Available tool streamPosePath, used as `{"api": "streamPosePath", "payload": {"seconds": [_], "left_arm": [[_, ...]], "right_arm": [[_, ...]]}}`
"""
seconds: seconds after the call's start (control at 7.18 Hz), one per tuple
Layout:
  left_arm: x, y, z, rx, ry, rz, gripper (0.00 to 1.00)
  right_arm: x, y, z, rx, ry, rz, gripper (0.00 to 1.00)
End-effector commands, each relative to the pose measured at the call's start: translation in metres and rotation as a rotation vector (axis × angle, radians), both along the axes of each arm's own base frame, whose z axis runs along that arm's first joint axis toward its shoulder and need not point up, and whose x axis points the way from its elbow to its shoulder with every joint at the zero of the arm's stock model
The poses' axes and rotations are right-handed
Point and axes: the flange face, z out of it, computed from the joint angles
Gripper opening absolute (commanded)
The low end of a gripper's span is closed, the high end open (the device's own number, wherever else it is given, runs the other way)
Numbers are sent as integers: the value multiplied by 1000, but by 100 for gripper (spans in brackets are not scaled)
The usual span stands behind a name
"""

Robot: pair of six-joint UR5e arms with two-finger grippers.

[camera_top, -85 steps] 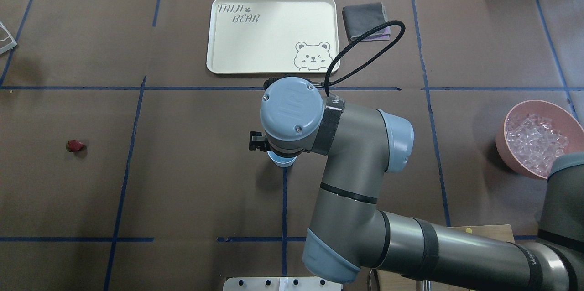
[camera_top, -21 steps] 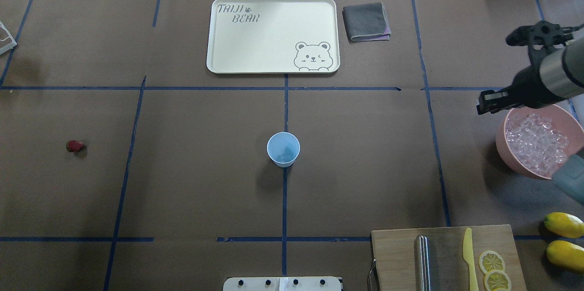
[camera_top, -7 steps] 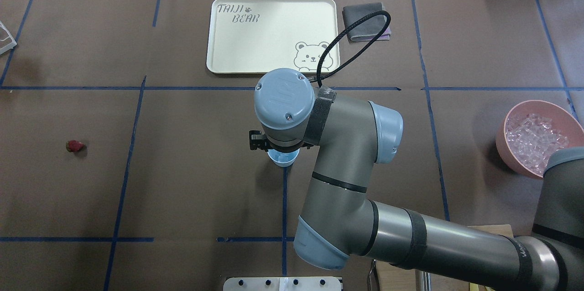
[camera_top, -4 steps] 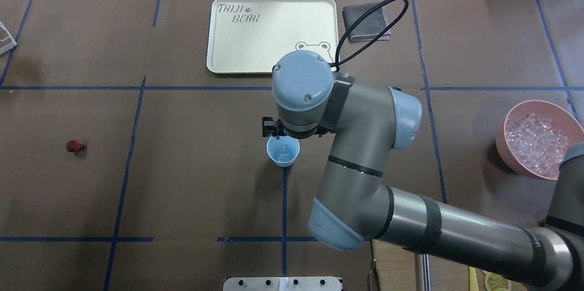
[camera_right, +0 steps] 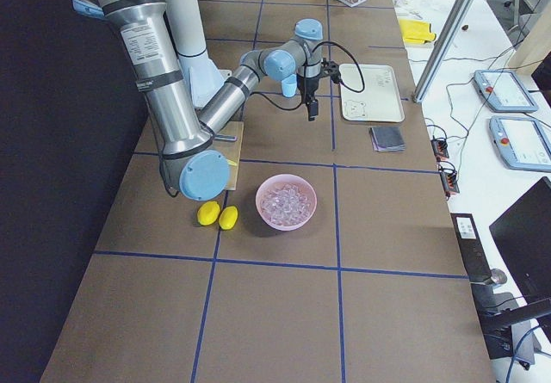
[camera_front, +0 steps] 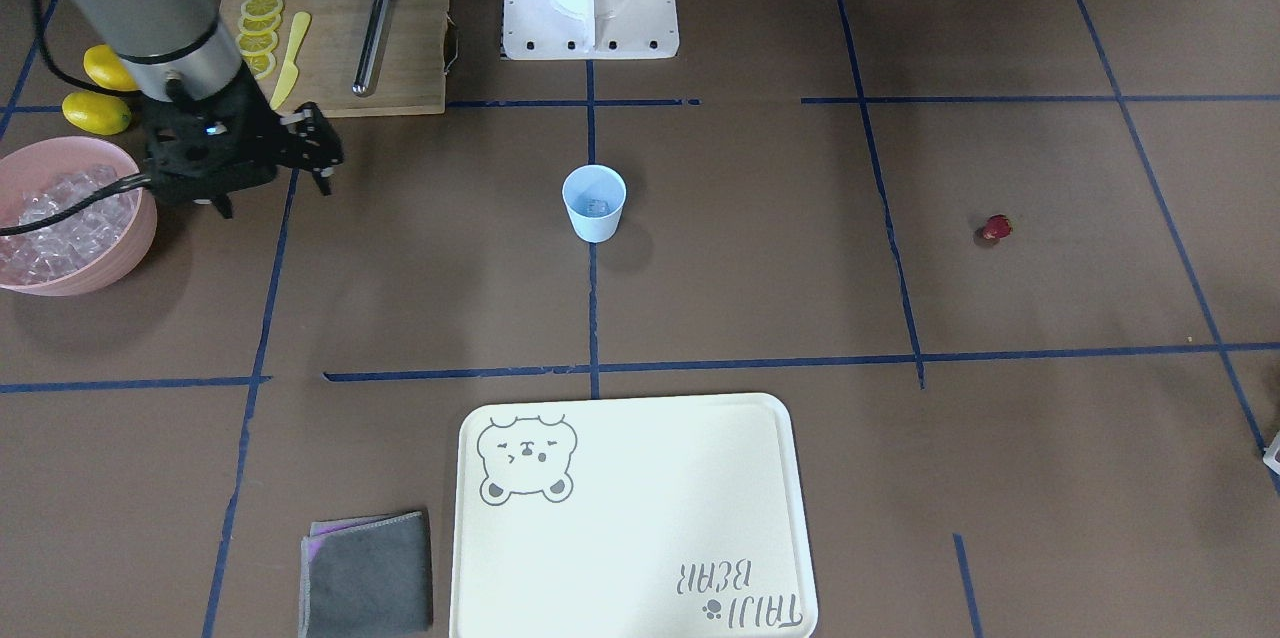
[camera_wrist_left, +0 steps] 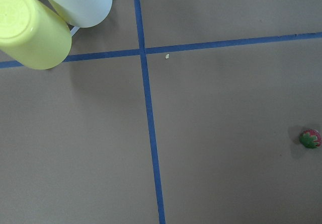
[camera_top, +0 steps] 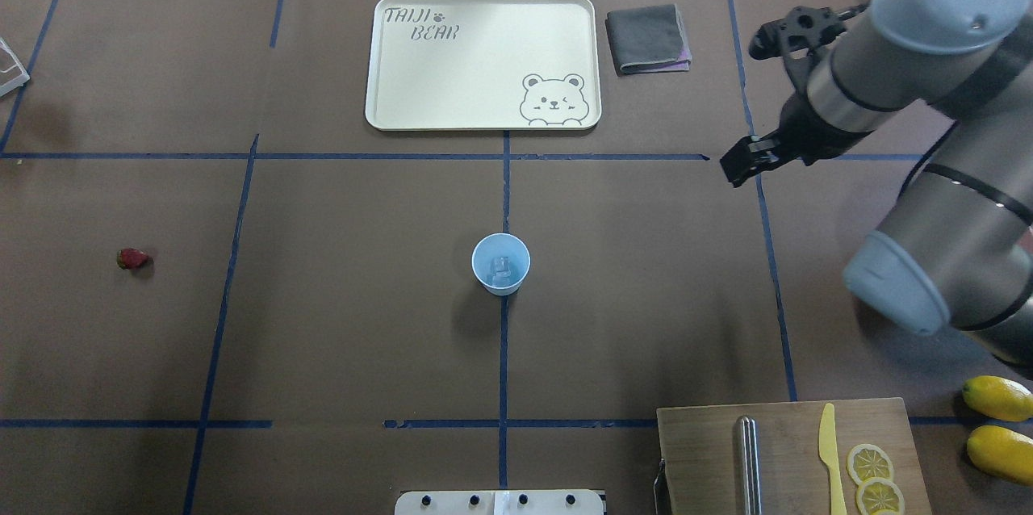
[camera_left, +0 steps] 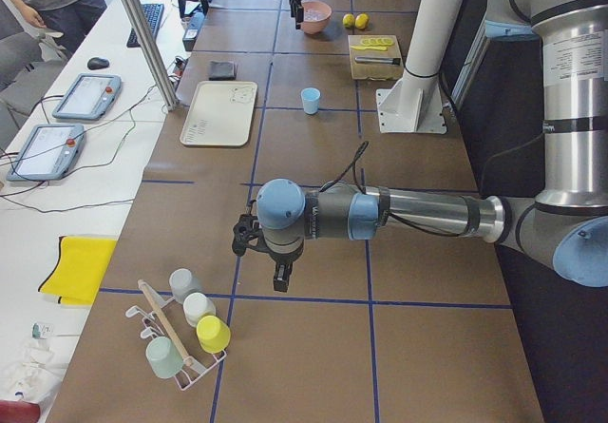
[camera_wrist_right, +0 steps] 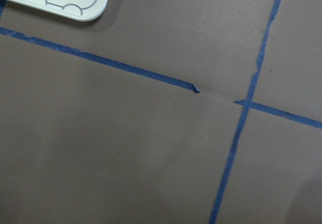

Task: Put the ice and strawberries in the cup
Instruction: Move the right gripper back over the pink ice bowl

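The pale-blue cup [camera_top: 501,263] stands upright at the table's middle with a clear cube of ice [camera_top: 502,265] inside. More ice [camera_front: 55,218] fills the pink bowl [camera_front: 90,273]. One strawberry [camera_top: 133,258] lies alone far to the left and also shows in the left wrist view [camera_wrist_left: 310,138]. My right gripper [camera_top: 736,168] hangs open and empty between cup and bowl [camera_front: 320,153]. The left gripper [camera_left: 282,280] shows only in the exterior left view, pointing down near the strawberry's side of the table. I cannot tell whether it is open or shut.
A cream bear tray [camera_top: 476,63] and a folded grey cloth [camera_top: 648,39] lie at the far edge. A cutting board [camera_top: 775,450] with a knife and lemon slices sits near the right front, two lemons [camera_top: 997,398] beside it. A rack of cups [camera_left: 180,337] stands at the left end.
The right arm has swung away from above the cup toward the right side. A cube of ice now shows in the uncovered cup. The strawberry has not moved.
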Motion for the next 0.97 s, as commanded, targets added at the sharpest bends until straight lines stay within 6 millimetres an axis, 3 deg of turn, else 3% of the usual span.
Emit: {"api": "streamPosePath", "payload": {"seconds": [0.0,0.14,0.56,0.84], "left_arm": [[0,1,1,-1,0,0,100],[0,1,1,-1,0,0,100],[0,1,1,-2,0,1,100],[1,1,1,-2,0,3,100]], "right_arm": [[98,4,84,20,14,-44,99],[114,10,112,24,15,-29,99],[126,32,204,17,14,-17,98],[128,38,245,8,-10,33,98]]}}
